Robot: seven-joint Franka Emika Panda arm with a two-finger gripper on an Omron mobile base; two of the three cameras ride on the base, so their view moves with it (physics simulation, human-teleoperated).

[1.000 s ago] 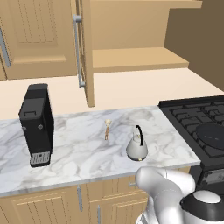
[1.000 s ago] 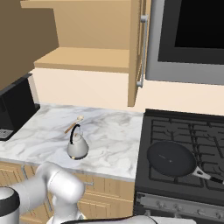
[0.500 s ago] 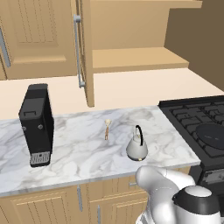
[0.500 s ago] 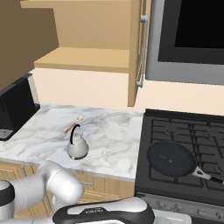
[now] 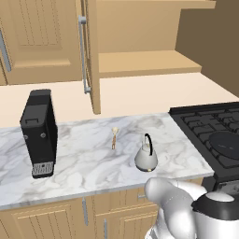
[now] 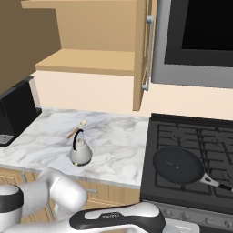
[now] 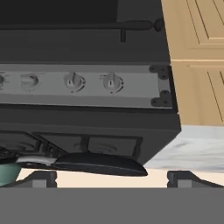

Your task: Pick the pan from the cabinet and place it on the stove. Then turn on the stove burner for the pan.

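Pan [image 6: 178, 164] sat on stove [image 6: 191, 136] grate, front-left burner, handle toward front right, so placement looked done. Gripper [image 7: 112, 177] was open w/ nothing betw. fingertips, held low facing control panel w/ knobs [image 7: 110, 82] upside-down in hand view; prob. lining up for burner knob. Cabinet [image 5: 140, 28] door open, shelf bare.

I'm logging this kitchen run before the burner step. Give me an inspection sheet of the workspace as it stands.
Surface: white marbled counter.
Job's things: shallow round black frying pan sits on the black gas stove; light tan wall cabinet open, shelf bare; grey stove knobs face the hand view.
Clutter: silver kettle, black boxy coffee machine, small wooden utensil.
Grippers: gripper open, holding nothing.
Cables: nothing seen.
Surroundings: dark microwave above the stove.
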